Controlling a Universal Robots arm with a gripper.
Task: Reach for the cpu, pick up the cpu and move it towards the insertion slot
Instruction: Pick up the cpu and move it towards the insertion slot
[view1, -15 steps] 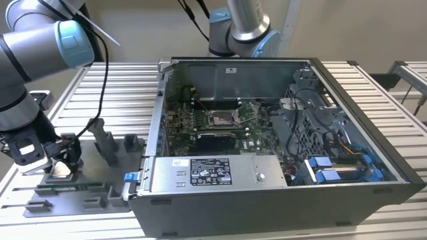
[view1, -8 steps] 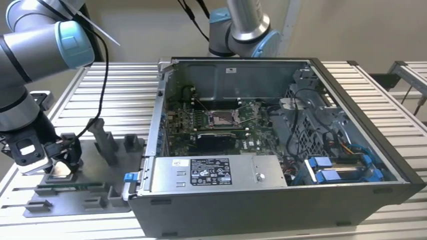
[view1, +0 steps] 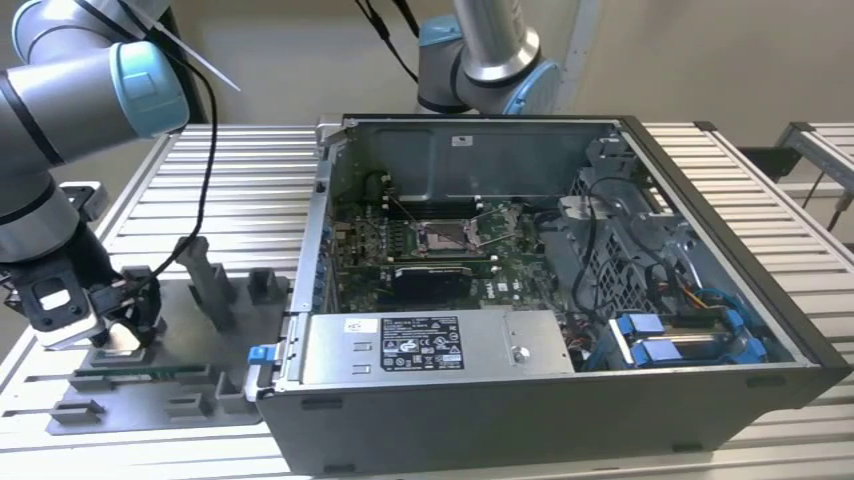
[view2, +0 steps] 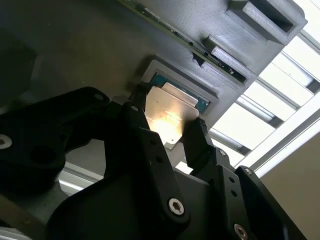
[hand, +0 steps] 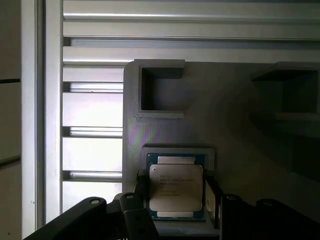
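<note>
Straddling the cpu (hand: 176, 187), the gripper (view2: 168, 111) holds its jaws narrow, pressed against two opposite edges of it. The cpu lies flat in its recess (hand: 210, 152) near the grey fixture's (view1: 187, 335) edge on the exterior view's left. The insertion slot (view1: 445, 236) sits well apart, inside the open computer case (view1: 534, 410).

In the exterior view we look down from well back over the computer case (view1: 534, 430) and grey fixture (view1: 200, 340). The first wrist view faces straight down, the second obliquely, both close on the cpu (hand: 176, 187) (view2: 167, 112).
</note>
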